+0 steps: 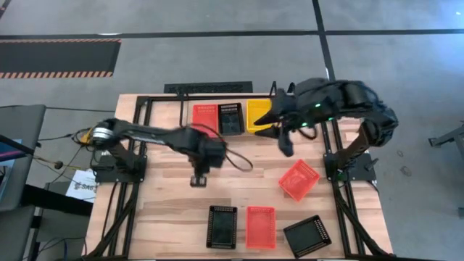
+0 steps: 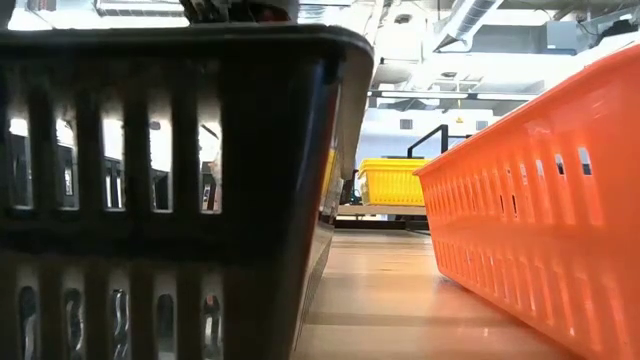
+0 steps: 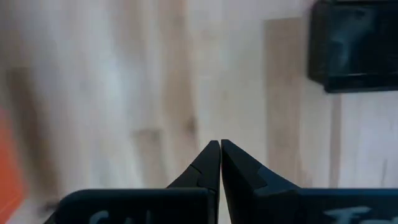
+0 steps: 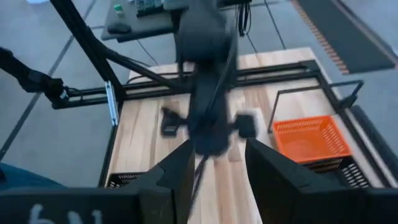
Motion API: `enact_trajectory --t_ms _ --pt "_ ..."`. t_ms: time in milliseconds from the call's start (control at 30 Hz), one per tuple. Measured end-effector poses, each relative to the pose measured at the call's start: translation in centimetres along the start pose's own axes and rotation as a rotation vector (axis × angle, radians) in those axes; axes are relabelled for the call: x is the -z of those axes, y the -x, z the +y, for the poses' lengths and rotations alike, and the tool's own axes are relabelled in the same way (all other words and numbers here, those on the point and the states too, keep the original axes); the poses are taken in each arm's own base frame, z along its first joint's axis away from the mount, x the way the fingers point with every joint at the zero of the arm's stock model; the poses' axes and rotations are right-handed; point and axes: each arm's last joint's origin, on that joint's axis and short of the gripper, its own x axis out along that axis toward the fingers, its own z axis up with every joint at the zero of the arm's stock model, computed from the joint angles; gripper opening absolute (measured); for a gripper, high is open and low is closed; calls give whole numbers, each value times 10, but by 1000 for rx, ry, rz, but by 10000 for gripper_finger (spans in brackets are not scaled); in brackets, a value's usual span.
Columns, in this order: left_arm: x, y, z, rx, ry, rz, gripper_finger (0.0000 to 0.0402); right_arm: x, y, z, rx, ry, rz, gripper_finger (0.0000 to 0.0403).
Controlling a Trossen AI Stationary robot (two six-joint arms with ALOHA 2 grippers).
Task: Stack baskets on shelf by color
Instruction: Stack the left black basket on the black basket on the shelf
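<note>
- Three baskets sit side by side on the shelf (image 1: 217, 103) at the table's far edge: a red-orange basket (image 1: 204, 118), a black basket (image 1: 230, 118) and a yellow basket (image 1: 257, 116).
- Nearer us we see a tilted red-orange one (image 1: 299, 180) on the right, and along the near edge a black tray (image 1: 222, 227), a red-orange tray (image 1: 260, 227) and an angled black tray (image 1: 307, 236).
- Our left gripper (image 3: 220, 163) is pinched fully closed, holding nothing, over bare wood at mid-table.
- Our right gripper (image 4: 216, 163) has its fingers apart and empty, beside the yellow basket.
</note>
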Motion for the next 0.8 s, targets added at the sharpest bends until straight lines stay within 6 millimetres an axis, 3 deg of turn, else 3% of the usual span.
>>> enact_trajectory --t_ms 200,467,800 --pt "-22 -44 -28 119 -50 1 0 0 30 -5 9 32 -50 161" --pt "-35 -50 -58 140 -34 -125 0 3 50 -7 9 90 -69 160" --pt "-40 -49 -58 219 -40 -167 2 4 42 -4 -5 171 -45 160"
